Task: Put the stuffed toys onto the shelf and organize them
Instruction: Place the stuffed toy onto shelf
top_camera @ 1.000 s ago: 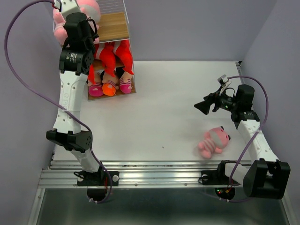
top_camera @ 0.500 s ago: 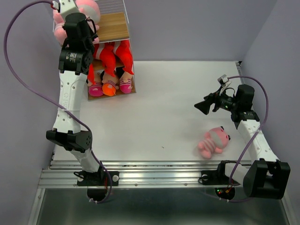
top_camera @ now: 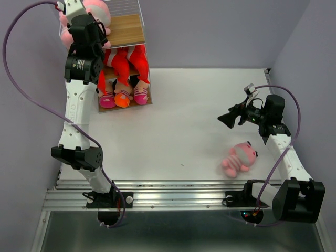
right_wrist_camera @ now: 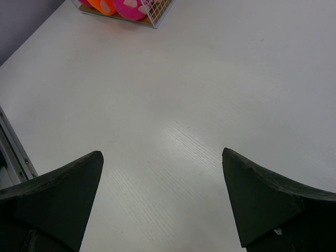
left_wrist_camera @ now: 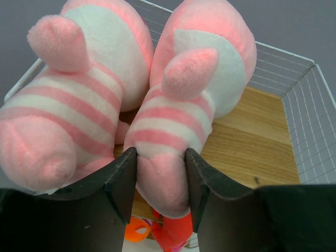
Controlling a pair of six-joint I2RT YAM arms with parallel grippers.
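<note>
The flat white table (top_camera: pixel 178 136) carries a tall shelf (top_camera: pixel 128 31) made of light brown wooden boards in a thin white wire frame. The shelf stands far ahead of the right jaws. On its top board, one pink striped plush animal (left_wrist_camera: pixel 191 100) has its end between the left jaws. A second pink striped plush animal (left_wrist_camera: pixel 79 100) lies pressed beside it. Lower down, under the left jaws, are red plush toys (top_camera: pixel 128 63) and a row of pink and orange plush ends (top_camera: pixel 122 98). A third pink striped plush animal (top_camera: pixel 239 157) lies on the table near the right jaws, on the side towards the arm bases.
</note>
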